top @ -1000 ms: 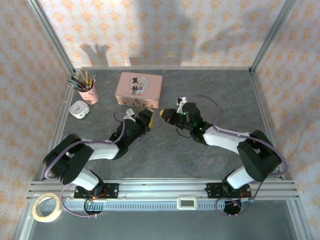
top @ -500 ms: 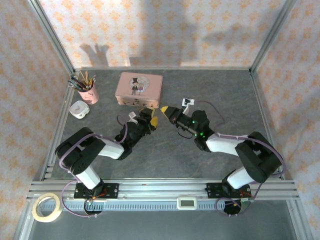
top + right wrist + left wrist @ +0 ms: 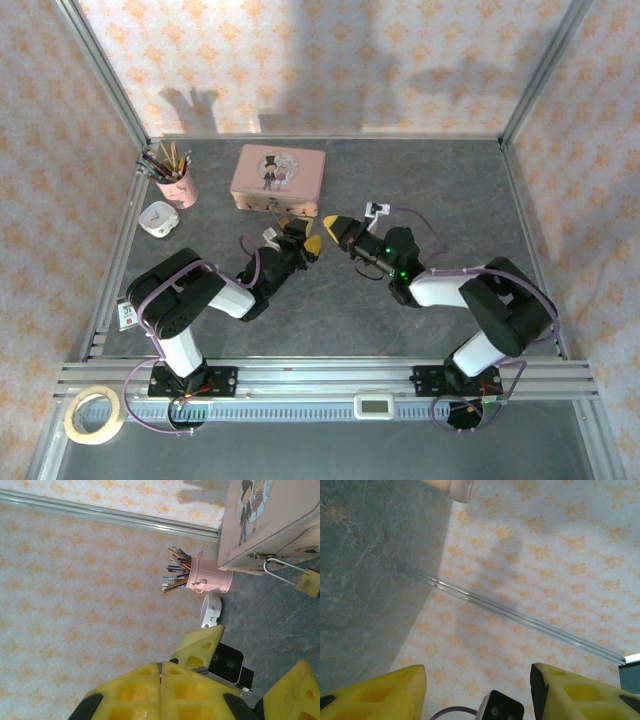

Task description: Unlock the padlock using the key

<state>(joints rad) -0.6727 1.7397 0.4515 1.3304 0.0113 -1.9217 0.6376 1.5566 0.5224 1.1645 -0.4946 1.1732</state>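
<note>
The small brass padlock (image 3: 307,582) hangs by its thin silvery shackle (image 3: 279,573) from the clasp of the pink tin (image 3: 278,178), on the tin's front side. The key is hidden. My right gripper (image 3: 332,224) is raised in front of the tin, with its yellow fingers (image 3: 135,692) pressed shut; nothing shows at the seam between them. My left gripper (image 3: 303,238) faces it from the left, very close, open and holding nothing. In the left wrist view its yellow fingers (image 3: 375,690) stand wide apart, aimed at the wall.
A pink cup of pencils (image 3: 178,185) and a small white object (image 3: 158,218) stand at the back left. A tape roll (image 3: 92,415) lies outside the frame, front left. Patterned walls and metal rails (image 3: 110,90) enclose the grey table (image 3: 420,190).
The left gripper has moved right and turned up toward the right gripper. The right gripper has risen a little and tilted, so the two now face each other tip to tip.
</note>
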